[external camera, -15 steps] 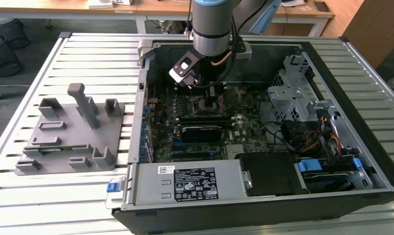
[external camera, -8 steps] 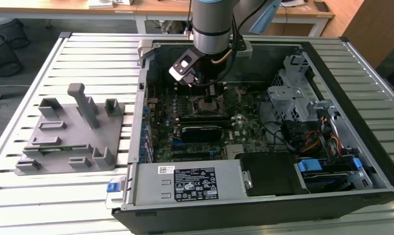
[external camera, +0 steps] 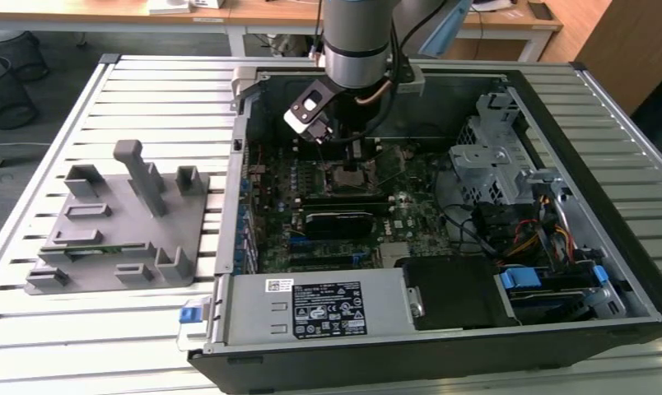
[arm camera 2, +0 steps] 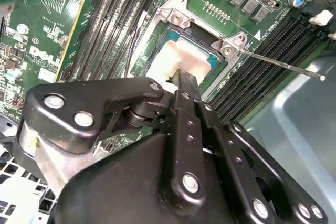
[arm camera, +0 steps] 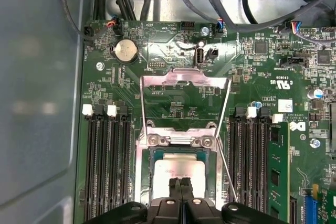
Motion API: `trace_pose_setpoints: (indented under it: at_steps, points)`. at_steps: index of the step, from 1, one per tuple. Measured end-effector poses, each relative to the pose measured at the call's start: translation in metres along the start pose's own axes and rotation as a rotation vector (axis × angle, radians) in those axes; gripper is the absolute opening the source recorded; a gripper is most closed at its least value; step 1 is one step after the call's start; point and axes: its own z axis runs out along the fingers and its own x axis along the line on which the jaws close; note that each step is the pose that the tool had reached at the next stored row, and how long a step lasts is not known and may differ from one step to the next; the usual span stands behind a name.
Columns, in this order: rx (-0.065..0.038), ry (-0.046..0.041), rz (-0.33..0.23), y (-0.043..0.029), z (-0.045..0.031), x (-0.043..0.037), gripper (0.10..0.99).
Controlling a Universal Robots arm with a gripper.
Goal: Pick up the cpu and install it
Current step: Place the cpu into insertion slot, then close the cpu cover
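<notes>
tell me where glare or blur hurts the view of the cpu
Second wrist view: glare washes the cpu pale, and the close gripper looms dark in front. First wrist view: milder sheen on the cpu. Exterior view: even light.

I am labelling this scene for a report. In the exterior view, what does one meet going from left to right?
Grey fixture block → gripper, down inside the open computer → metal drive cage → case's right wall.
</notes>
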Motion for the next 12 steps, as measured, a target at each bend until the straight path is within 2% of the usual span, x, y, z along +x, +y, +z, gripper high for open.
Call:
trace_pose_setpoints:
  at_steps: [7,8,9,12]
  points:
    - [0.000,0.0002,0.000,0.0001,-0.0021,0.0000,0.106]
    - [0.000,-0.0004,0.000,0.0007,-0.0125,0.0004,0.106]
    - [0.000,-0.0031,0.000,0.0008,-0.0129,0.0019,0.106]
    - [0.000,-0.0034,0.000,0.0008,-0.0142,0.0020,0.106]
